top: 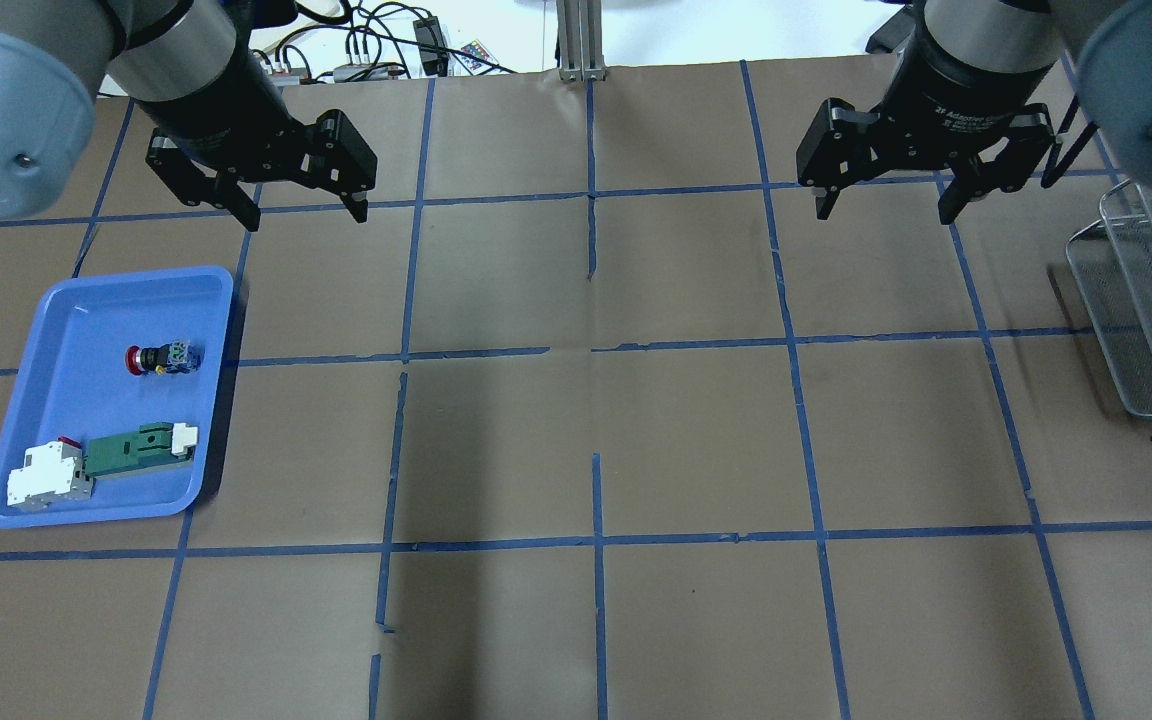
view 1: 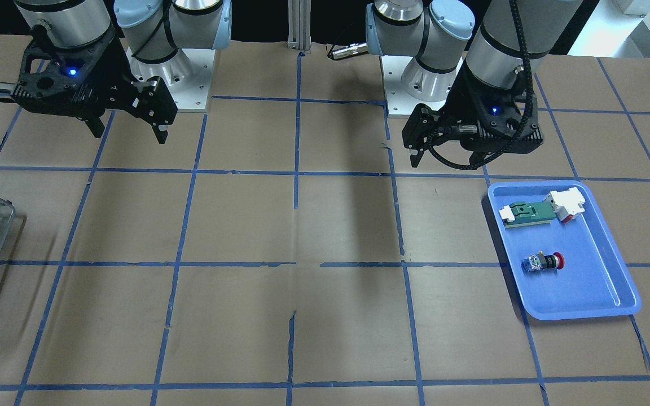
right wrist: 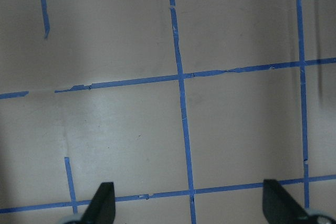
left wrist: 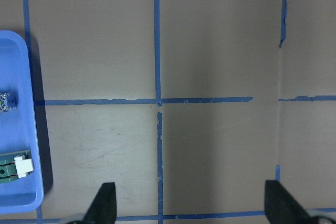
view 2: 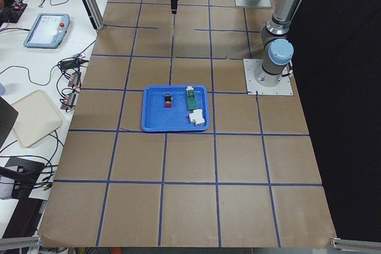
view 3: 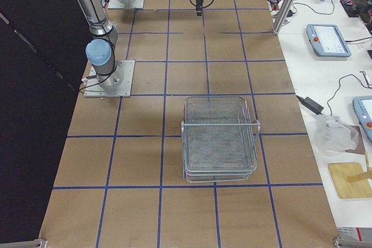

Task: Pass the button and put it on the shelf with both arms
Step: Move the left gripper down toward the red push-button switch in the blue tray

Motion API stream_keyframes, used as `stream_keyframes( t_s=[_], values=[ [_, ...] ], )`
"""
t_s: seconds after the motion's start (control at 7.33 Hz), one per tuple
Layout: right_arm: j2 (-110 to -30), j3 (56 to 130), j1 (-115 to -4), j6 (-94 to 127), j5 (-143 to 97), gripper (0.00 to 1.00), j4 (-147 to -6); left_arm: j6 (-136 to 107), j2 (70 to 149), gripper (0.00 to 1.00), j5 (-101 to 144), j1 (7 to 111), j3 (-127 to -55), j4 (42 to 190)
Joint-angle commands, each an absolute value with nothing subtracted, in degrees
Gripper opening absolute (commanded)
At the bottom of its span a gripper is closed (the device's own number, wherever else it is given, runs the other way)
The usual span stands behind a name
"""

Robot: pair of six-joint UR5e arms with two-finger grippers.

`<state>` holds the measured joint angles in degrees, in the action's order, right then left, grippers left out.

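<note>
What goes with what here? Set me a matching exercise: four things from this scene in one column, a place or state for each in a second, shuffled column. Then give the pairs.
Column one
1. button
2. shelf
3. left end effector
4. green-and-white part

Column two
A. silver wire mesh, on the robot's right
B. open, holding nothing
C. in the blue tray, at the end nearer the robot
D. in the blue tray, red-headed, at the end farther from the robot

Pairs: 1-D, 2-A, 3-B, 4-C
</note>
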<state>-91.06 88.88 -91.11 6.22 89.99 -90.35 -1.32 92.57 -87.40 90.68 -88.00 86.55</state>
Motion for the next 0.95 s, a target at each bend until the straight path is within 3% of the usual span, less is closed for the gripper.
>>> stream_keyframes(
  t_s=[0.0, 0.41, 0.82],
  values=[
    [-91.1, 88.9, -91.1, 5.5, 90.0, 1.0, -90.5, -0.9, 92.5, 1.0, -87.4, 89.9, -88.2, 86.2],
    [-91.1, 88.9, -91.1, 0.8, 89.9, 1.0, -90.9, 8.6, 94.0, 1.0, -87.2, 82.3, -88.2, 86.6],
    [-91.1, 89.0, -91.1, 0.9, 89.7, 1.0, -90.8, 37.8, 96.3, 1.0, -86.7, 70.3, -96.9, 76.1]
  ],
)
